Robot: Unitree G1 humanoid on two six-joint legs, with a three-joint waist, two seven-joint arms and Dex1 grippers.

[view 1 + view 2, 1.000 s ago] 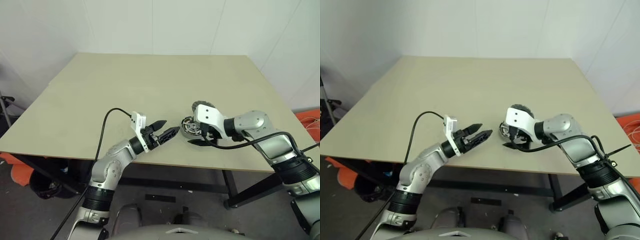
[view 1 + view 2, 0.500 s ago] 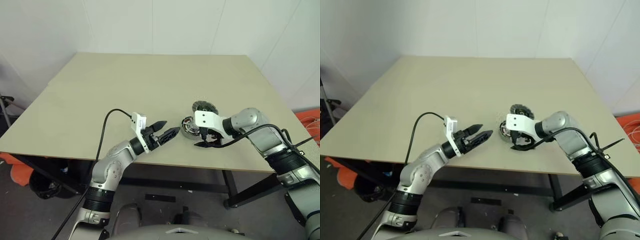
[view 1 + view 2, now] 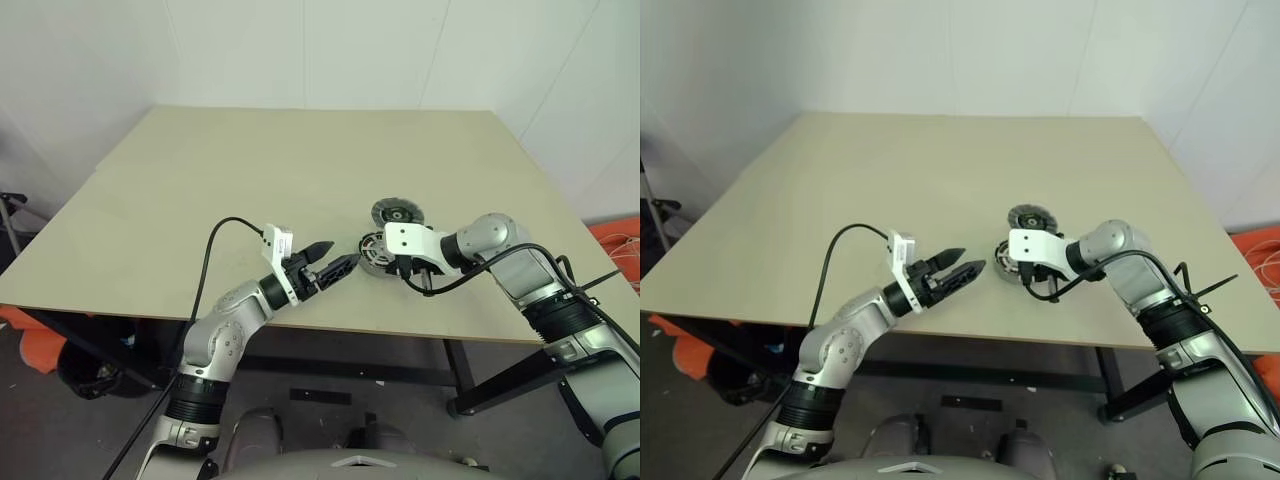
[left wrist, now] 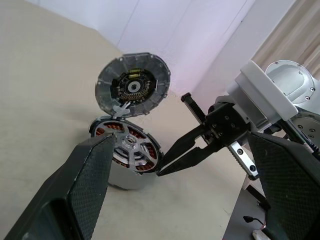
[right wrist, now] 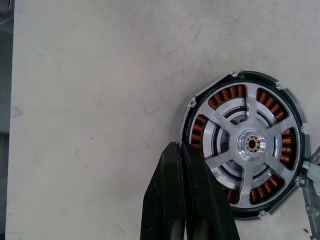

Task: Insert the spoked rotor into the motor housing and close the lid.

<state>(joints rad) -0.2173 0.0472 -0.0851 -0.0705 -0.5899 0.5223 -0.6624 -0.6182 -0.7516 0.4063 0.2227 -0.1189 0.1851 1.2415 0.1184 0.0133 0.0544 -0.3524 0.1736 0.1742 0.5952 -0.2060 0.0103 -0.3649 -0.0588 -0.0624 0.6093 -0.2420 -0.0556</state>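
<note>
On the beige tabletop (image 3: 250,180) near its front edge sits the motor housing (image 5: 241,145), a short grey metal cylinder with a ring of copper-coloured windings showing around its inside. The spoked rotor (image 5: 248,144), a flat round wheel with a shiny silver six-spoked face and a small centre hub, lies seated inside the housing, its spokes level with the rim. The lid (image 4: 133,85), a dark grey round disc with a green circuit ring and a small light hub on its inner face, stands tilted up on its edge, touching the far side of the housing, not yet over it; in the head views it is the dark disc (image 3: 396,213) just behind the housing.

The right gripper (image 4: 167,167) has its two black fingers pressed together with nothing between them. Their joined tips point down at the table just beside the housing's outer wall, on the side facing the robot's right; from the right wrist view the closed fingers (image 5: 180,200) overlap the housing's rim edge, but I cannot tell whether they touch it.

The left gripper (image 3: 335,263) hovers above the table just to the left of the housing, its fingers spread wide apart and empty, pointing towards the housing and the lid.
</note>
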